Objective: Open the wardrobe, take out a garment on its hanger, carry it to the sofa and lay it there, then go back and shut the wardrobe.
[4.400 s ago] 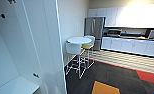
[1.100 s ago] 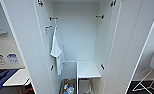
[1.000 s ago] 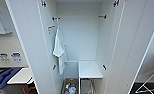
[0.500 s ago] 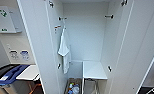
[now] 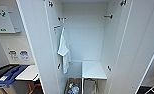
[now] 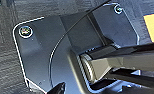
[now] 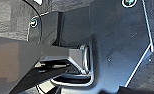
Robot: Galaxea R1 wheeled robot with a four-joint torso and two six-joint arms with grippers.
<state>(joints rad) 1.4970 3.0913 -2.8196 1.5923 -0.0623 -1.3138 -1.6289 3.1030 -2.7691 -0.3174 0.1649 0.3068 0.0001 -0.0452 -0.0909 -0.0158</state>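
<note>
Wardrobe [image 5: 38, 45] doors wide, white shirt [image 5: 64, 53] inside

You see the wardrobe [image 5: 133, 50] all white, doors and inside. White shirt [image 5: 64, 51] on its hook. White shelf [image 5: 93, 70] low down. Something blue beside the desk. Dark grey carpet [image 6: 3, 50], one yellow patch [image 6: 153, 27].

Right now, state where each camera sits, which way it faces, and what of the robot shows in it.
Head view: high on the robot, facing forward and down into the open wardrobe, where a white shirt hangs.
Left wrist view: on the left wrist, facing down at dark carpet; the robot's dark plate and jointed bar show.
Right wrist view: on the right wrist, likewise facing down at the floor past the plate.
Both wrist views share the carpet.
</note>
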